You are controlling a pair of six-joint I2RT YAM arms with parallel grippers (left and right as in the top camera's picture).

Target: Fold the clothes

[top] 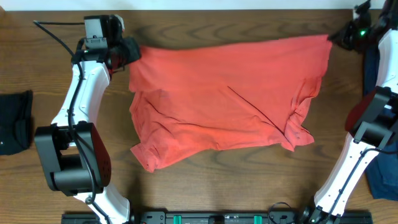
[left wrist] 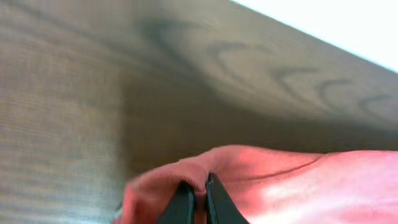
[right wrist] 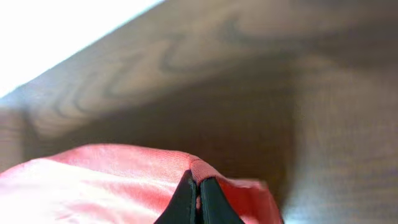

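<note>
Now pinching the soft coral-red cloth T-shirt [top: 217, 106] by one corner in the tight-squeezed left gripper [left wrist: 198, 190], by another in the tight-squeezed right gripper [right wrist: 198, 193]. Light and floppy, spread between both on the brown wooden table [top: 205, 183]. Best held by corners.

Brown wood-grain table [top: 211, 180]; black cable [top: 53, 34] near its far-left corner; black rail [top: 205, 218] along its near edge.

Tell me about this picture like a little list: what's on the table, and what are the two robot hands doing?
red shirt: spread out, wrinkly, on the table
left gripper: pinching the red shirt's far left corner
right gripper: pinching the red shirt's far right corner
black garment: at the left edge
navy shirt: at the right edge
</note>
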